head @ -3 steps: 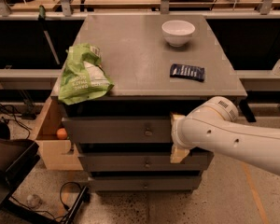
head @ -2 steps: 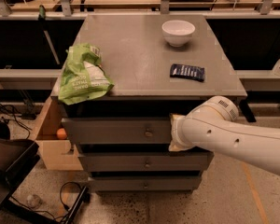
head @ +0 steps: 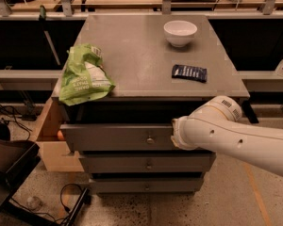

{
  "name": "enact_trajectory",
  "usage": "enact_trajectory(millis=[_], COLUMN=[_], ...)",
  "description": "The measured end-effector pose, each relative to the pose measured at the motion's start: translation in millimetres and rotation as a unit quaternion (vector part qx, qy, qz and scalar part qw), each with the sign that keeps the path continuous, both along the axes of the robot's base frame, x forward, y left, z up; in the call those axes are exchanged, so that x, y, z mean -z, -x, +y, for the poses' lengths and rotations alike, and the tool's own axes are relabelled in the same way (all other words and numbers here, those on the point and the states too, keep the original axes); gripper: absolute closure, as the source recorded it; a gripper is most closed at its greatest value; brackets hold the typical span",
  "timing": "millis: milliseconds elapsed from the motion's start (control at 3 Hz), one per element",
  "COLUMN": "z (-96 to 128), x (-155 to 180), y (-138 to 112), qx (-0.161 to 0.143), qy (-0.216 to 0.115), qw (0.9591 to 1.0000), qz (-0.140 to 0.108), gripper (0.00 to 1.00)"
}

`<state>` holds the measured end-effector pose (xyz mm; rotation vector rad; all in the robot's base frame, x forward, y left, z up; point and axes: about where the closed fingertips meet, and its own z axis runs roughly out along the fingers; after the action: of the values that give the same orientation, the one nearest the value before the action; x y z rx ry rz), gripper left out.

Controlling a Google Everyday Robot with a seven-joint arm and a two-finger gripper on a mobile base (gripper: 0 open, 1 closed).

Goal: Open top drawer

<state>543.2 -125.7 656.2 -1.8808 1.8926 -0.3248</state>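
Note:
The top drawer (head: 115, 137) is a wide grey front with a small round metal knob (head: 150, 140) at its centre. It stands pulled out a little, with a dark gap under the cabinet top. My gripper (head: 174, 137) is at the right end of the drawer front, right of the knob, mostly hidden behind my white arm (head: 226, 135). The arm comes in from the lower right.
On the cabinet top (head: 141, 55) lie a green bag (head: 84, 76), a white bowl (head: 180, 32) and a dark blue packet (head: 189, 72). Two shorter grey drawers (head: 146, 164) sit below. A light wooden box drawer (head: 52, 135) stands open at the left. Cables (head: 68, 197) lie on the floor.
The top drawer front has come out toward the camera and a dark gap now shows under the cabinet top. My arm has barely moved.

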Motion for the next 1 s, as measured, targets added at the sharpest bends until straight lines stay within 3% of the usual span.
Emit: enact_trajectory(millis=[333, 1000], z=[0.0, 0.0], x=[-3.7, -4.8], y=[0.0, 0.1], qx=[0.000, 0.000], qy=[0.000, 0.000], qw=[1.0000, 1.0000], qz=[0.000, 0.000], gripper=[1.00, 1.00])
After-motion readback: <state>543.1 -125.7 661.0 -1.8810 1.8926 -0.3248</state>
